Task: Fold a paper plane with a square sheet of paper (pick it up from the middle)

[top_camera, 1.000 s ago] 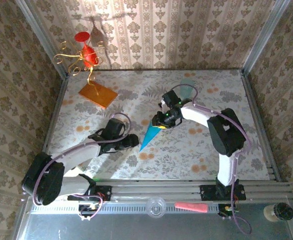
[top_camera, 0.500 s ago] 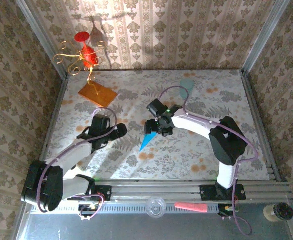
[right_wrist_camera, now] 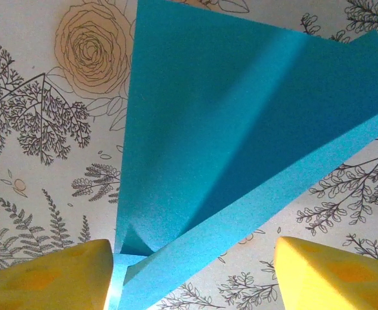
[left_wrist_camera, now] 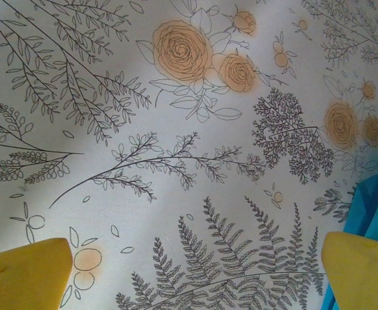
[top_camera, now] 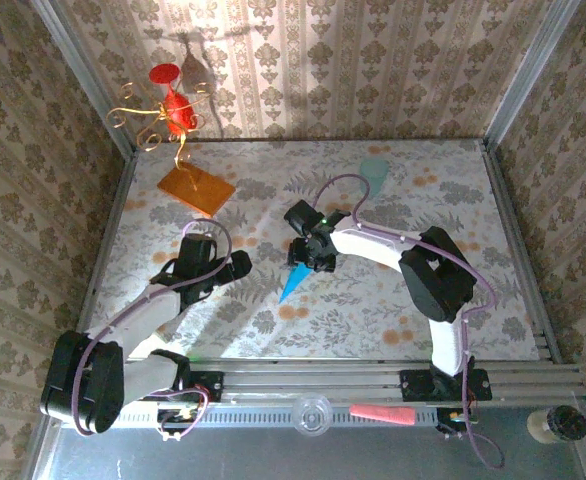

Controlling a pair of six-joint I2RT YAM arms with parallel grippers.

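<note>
The teal-blue paper plane [top_camera: 295, 282] lies on the flowered table, its tip pointing toward the near left; it is the square sheet of paper folded into a dart. My right gripper [top_camera: 311, 252] hovers over its wide end. In the right wrist view the folded paper plane [right_wrist_camera: 208, 129] spreads between the yellow fingers [right_wrist_camera: 334, 271] of the right gripper [right_wrist_camera: 192, 278], which is open, its left finger touching a paper edge. My left gripper [top_camera: 237, 266] stands open to the left of the plane. A corner of the paper plane [left_wrist_camera: 373, 200] shows beside the left gripper [left_wrist_camera: 192, 278].
An orange slab [top_camera: 195, 188] lies at the back left, with a red and gold wire ornament [top_camera: 168, 110] behind it. A pale mint cup [top_camera: 374, 170] stands at the back centre. Patterned walls enclose the table on three sides.
The left gripper has drawn back to the left, away from the plane, and opened wide. The right gripper has opened over the plane's wide end.
</note>
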